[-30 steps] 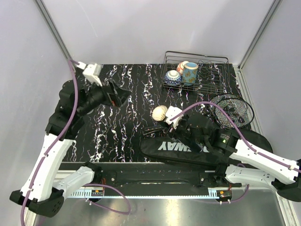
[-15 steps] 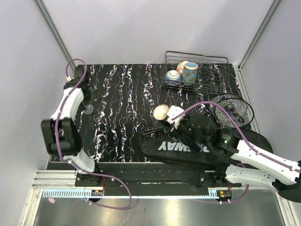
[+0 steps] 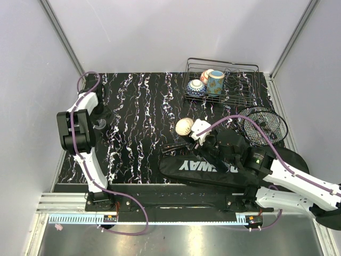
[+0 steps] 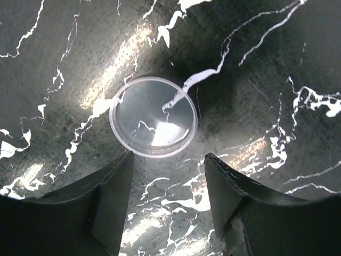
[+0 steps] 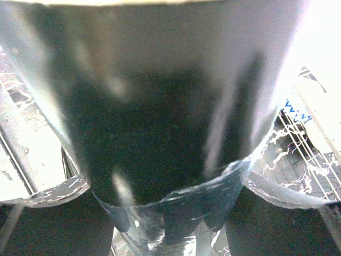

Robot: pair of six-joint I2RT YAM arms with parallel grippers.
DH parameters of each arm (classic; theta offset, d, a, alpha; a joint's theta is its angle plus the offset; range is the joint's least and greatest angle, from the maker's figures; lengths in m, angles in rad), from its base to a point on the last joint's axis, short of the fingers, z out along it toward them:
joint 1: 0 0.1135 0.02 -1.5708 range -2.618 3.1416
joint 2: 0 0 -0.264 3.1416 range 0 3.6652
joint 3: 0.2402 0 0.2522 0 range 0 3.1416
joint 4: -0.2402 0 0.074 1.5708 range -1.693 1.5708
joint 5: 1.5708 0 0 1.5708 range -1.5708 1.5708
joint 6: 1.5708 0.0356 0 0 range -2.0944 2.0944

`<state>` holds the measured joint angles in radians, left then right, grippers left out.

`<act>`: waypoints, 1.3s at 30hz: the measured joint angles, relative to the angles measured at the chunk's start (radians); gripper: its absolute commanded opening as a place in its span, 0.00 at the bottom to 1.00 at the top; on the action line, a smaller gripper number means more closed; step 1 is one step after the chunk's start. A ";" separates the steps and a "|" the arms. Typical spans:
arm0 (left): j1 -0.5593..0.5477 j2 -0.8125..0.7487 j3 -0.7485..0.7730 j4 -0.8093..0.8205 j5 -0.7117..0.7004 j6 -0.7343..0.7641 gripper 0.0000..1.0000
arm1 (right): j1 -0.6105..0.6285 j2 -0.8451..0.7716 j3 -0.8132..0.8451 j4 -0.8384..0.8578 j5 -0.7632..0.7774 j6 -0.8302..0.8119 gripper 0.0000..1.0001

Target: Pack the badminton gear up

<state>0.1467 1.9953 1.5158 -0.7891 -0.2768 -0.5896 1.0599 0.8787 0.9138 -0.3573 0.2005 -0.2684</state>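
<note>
In the left wrist view a clear round lid point(image 4: 153, 117) lies flat on the black marbled table point(image 4: 277, 64). My left gripper point(image 4: 168, 157) hangs just short of the lid, open, with only tabletop between its fingers point(image 4: 114, 181). From above, the left gripper point(image 3: 100, 115) is at the table's far left, by the lid point(image 3: 99, 126). My right gripper point(image 5: 165, 197) is shut on the dark tube point(image 5: 160, 106), which fills its view. In the top view the tube's pale end point(image 3: 184, 126) points left, above the black CROSSWAY bag point(image 3: 213, 166). The racket head point(image 3: 262, 126) lies beside the bag at the right.
A wire basket point(image 3: 221, 95) with painted cups point(image 3: 215, 81) stands at the back right. Grey walls close off the table's left, back and right sides. A purple cable point(image 3: 234, 118) arcs over the right arm.
My left arm has swung from raised over the table out to the far left edge and down over the lid, and its jaws have narrowed. The right arm and tube have barely shifted.
</note>
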 measured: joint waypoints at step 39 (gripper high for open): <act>0.156 -0.020 -0.122 0.105 0.034 -0.051 0.64 | 0.000 -0.003 -0.004 0.000 -0.002 0.000 0.39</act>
<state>0.3023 1.9755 1.3941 -0.6842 -0.2424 -0.6407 1.0599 0.8753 0.9096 -0.3573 0.1982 -0.2680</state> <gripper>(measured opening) 0.657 0.720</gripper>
